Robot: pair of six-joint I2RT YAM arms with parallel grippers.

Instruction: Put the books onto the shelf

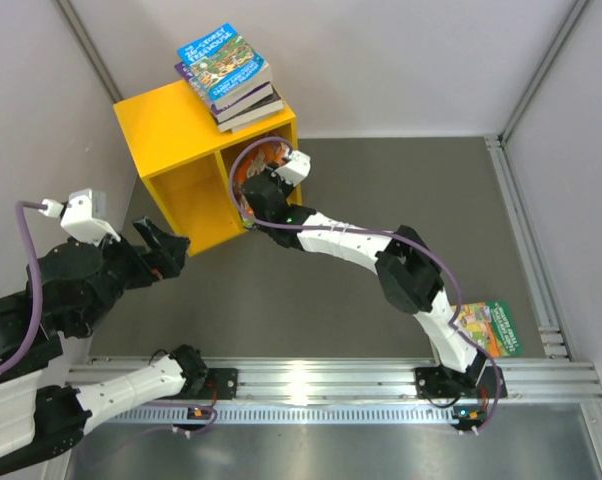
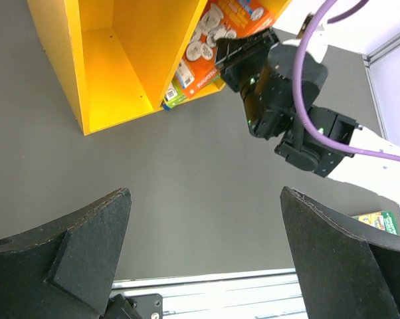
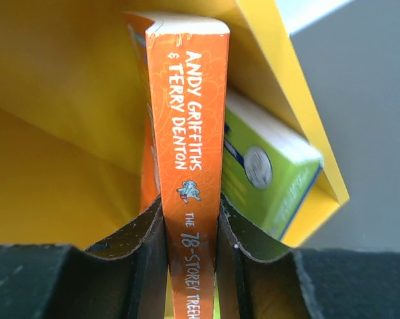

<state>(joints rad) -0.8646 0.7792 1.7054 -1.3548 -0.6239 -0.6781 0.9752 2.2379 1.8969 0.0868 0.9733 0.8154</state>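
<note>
1. My right gripper (image 3: 190,203) is clamped on the spine of an orange book (image 3: 190,126), which is partly inside the right-hand compartment of the yellow shelf (image 1: 171,130).
2. A lime book (image 3: 266,179) sits just beside it in the same compartment, leaning against the outer wall.
3. My left gripper (image 2: 205,196) hangs with its jaws wide apart, holding nothing, above the grey worktop (image 1: 311,300) in front of the shelf.
4. A stack of books (image 1: 226,65) lies on top of the shelf.
5. One green book (image 1: 493,328) lies flat on the worktop near my right arm's base.
</note>
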